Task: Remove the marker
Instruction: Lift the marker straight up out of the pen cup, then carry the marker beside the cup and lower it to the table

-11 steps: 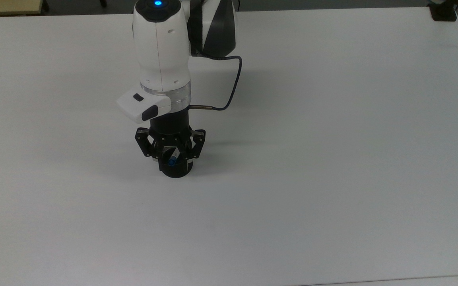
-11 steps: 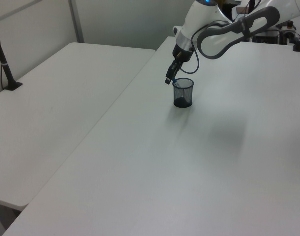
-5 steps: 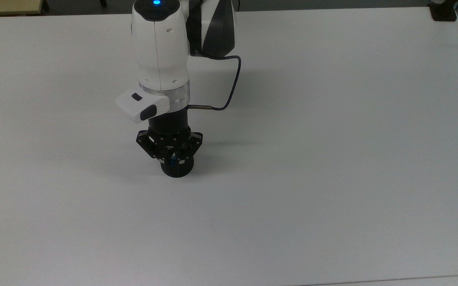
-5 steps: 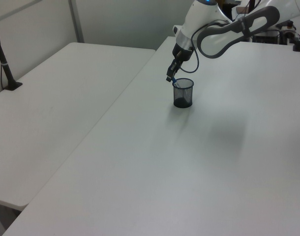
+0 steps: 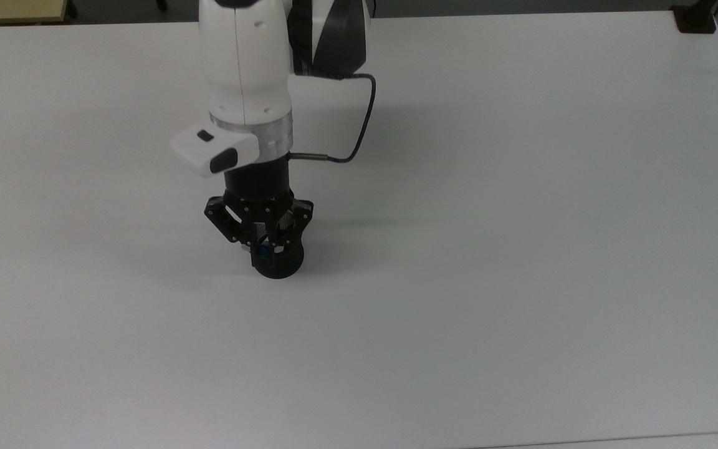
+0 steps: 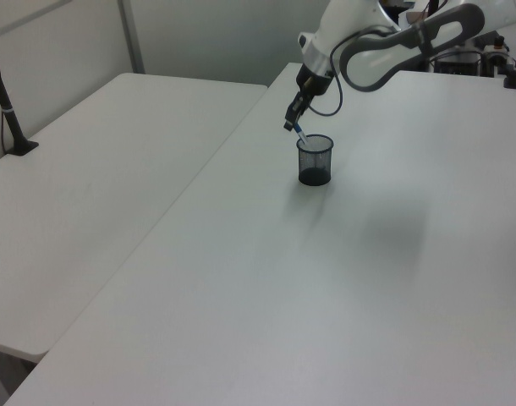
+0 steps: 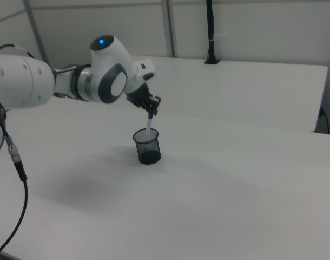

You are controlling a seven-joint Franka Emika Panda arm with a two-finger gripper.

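A smooth matte white table (image 7: 219,184) carries a round black mesh cup (image 7: 147,145), upright, tapering to a darker base. Rising from the cup, the slim white marker (image 7: 149,125) stands nearly upright, its blue top pinched between the black gripper (image 7: 151,112) fingers, which are closed on it. Behind, the glossy white arm (image 7: 108,76) slants down toward the cup from the right view's left.

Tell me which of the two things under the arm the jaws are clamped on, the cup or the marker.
The marker: the gripper pinches its blue top, and its white barrel slants down into the black mesh cup, which stands free on the table.
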